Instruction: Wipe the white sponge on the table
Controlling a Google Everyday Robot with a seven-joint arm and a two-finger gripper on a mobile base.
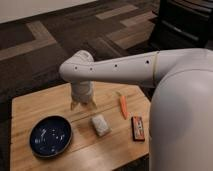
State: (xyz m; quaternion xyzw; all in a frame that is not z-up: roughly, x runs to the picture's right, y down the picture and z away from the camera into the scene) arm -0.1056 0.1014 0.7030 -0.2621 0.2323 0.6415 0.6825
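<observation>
Over the middle of the wooden surface point(30, 107) hangs the tool point(83, 106), pointing straight down from the end of the robot's white arm point(120, 69), which reaches in from the right. Its two fingertips point(74, 106) are spread apart with nothing between them, and they sit well above the wood, not touching it.

The white sponge point(100, 125) lies flat on the surface, in front of the tool and a little to its right, near it but apart from it. It is turned slightly askew to the plank grain.

At the left front of the surface stands a dark blue bowl point(50, 136), well clear of the sponge. To the right of the tool lies a small orange carrot point(123, 105), its length running front to back. Just in front of the carrot, near the right edge, lies a dark bar with red edges point(138, 127). Beyond the surface the floor is patterned carpet point(45, 45).
</observation>
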